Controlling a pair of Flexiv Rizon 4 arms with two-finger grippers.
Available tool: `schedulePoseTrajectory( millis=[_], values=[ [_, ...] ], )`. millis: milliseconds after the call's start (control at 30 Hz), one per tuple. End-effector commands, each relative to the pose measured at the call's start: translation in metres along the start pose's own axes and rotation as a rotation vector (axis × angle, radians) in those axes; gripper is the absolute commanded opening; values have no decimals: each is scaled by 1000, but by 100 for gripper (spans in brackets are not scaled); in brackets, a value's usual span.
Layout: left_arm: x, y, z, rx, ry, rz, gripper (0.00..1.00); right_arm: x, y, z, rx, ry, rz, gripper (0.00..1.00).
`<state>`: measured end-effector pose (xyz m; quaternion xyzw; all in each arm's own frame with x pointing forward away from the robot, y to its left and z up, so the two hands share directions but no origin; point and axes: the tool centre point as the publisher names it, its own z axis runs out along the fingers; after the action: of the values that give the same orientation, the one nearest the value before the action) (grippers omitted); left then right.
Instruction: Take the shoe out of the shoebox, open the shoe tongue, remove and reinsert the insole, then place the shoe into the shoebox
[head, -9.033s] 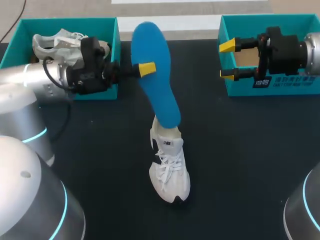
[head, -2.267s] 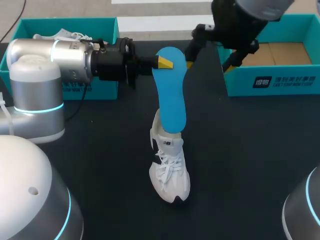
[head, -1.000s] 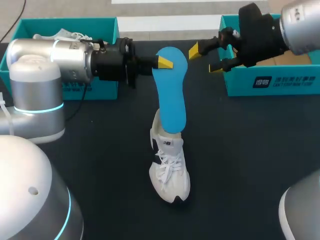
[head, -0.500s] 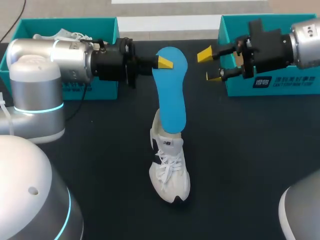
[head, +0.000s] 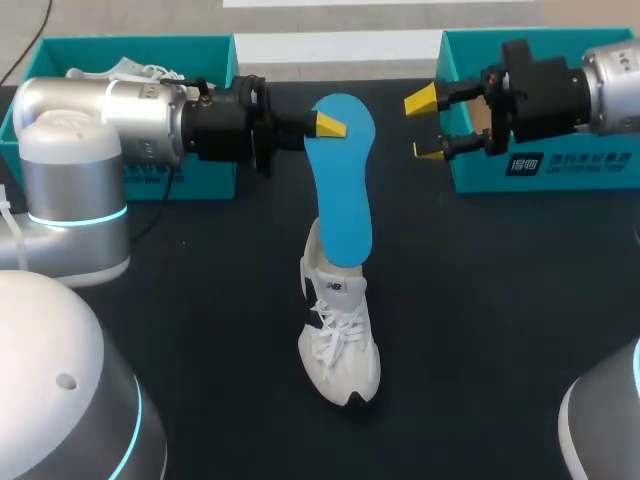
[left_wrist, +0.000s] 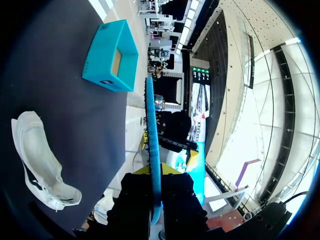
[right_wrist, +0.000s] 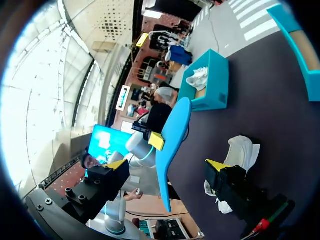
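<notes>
Holding the insole in the air, clear of the shoe

1 white shoe (head: 340, 335) lies on the dark table (head: 500, 330), out of its box, toe toward the robot. A blue insole (head: 342, 180) is held in the air, clear of the shoe, one end free and its upper end high above the table. The left gripper (head: 325, 124) is clamped on that upper end; in the left wrist view the insole runs edge-on between its 2 fingers. The right gripper (head: 428, 125) hangs near the insole's top, not touching it, fingers apart with nothing between them. Just behind it sits the right box (head: 545, 170). The left box (head: 130, 45) holds a second shoe (head: 120, 75).

This looks like the remove-and-reinsert step, though which half cannot be told. If the insole is going in, it likely needs feeding along the shoe's length, tip sliding forward under the tongue, not pressed straight down, or the foam may buckle. The shoe is unheld and may tip or skid; the free right gripper could steady its heel. Keeping the grip high leaves room for the insole to bend into the shoe.
</notes>
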<state>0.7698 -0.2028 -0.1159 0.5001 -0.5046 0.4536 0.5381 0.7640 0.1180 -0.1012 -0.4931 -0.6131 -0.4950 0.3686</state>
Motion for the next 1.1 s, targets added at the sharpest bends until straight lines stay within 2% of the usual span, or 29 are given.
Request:
schedulePoseTrajectory(
  millis=[33, 300, 900, 967, 1067, 1100],
  values=[
    [0, 1, 0, 0, -2, 0, 0, -8, 7, 7, 11, 44, 2, 100],
    [0, 1, 0, 0, -2, 0, 0, -16, 3, 9, 32, 77, 26, 100],
    [0, 1, 0, 0, -2, 0, 0, -19, 4, 1, 4, 83, 47, 100],
    [14, 1, -1, -68, 50, 105, 0, -19, 4, 1, 4, 83, 47, 100],
    [23, -1, -2, -62, 48, 307, 0, -19, 4, 1, 4, 83, 47, 100],
    [27, -2, -2, -65, 89, 344, 0, -19, 4, 1, 4, 83, 47, 100]
  ],
)
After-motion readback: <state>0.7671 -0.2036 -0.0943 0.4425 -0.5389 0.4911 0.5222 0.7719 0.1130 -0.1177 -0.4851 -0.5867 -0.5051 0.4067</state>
